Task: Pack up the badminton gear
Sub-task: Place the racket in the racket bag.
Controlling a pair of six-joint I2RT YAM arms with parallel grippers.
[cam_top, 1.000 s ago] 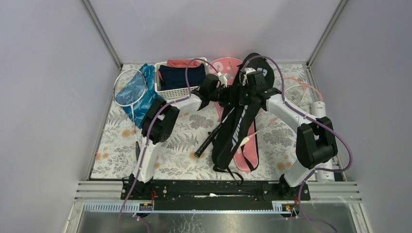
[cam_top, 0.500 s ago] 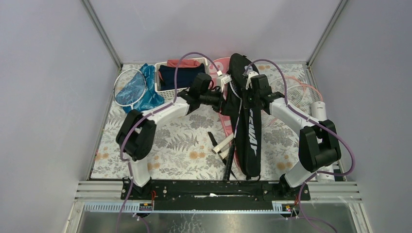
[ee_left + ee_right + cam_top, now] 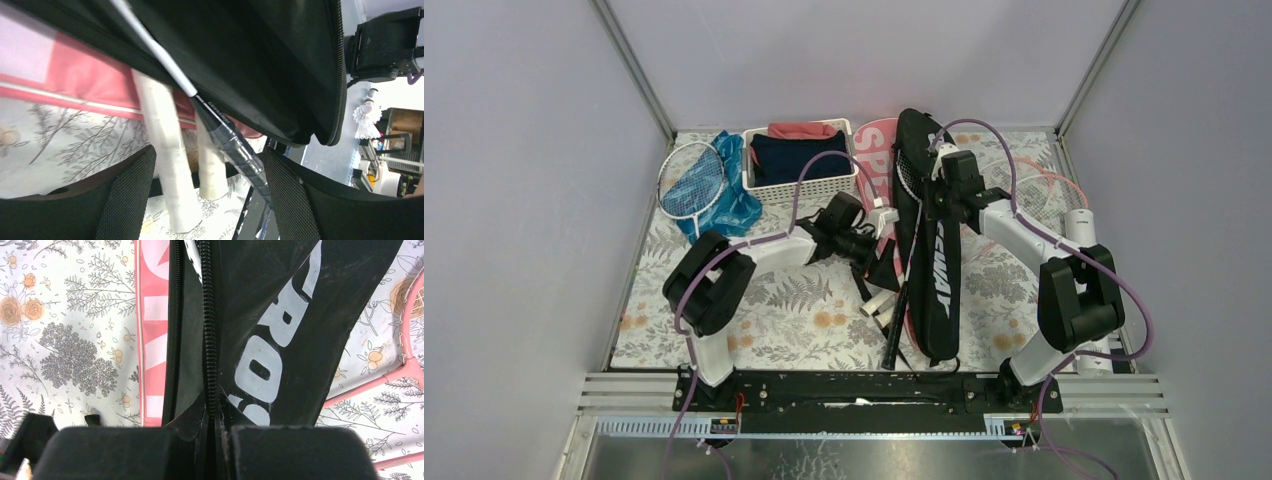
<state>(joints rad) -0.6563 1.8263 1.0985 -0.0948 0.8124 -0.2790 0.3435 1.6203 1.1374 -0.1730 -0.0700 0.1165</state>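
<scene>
The black racket-shaped fabric bag with white lettering (image 3: 936, 270) lies lengthwise just right of the table's middle, wide head toward the far wall, narrow end toward me. It rests on top of the pink racket-shaped bag (image 3: 876, 160), whose white-lettered head shows at its left.

My right gripper (image 3: 215, 435) is clamped on the black bag's zipper edge. In the right wrist view, fabric and zipper teeth are pinched between the two pads with no gap.

From the bag's left side the racket handles stick out toward the near edge: two white-wrapped handles (image 3: 167, 165) side by side and one black-wrapped handle (image 3: 235, 147) on a thin silver shaft. My left gripper (image 3: 207, 160) sits low over them with its jaws wide. All three handles lie between the mesh-textured fingers (image 3: 125, 200), and I can't see either finger touching them.

Right of the black bag a pink-framed racket (image 3: 1044, 185) lies flat on the floral tablecloth (image 3: 804, 310). Beyond it, at the cloth's right edge, is the long white tube (image 3: 1081, 235), partly hidden by my right arm.

At the far left stands the white slatted plastic basket (image 3: 802, 188) with navy and red clothes. Beside it is a white-framed racket (image 3: 692, 180) on something blue — I can't tell what.
</scene>
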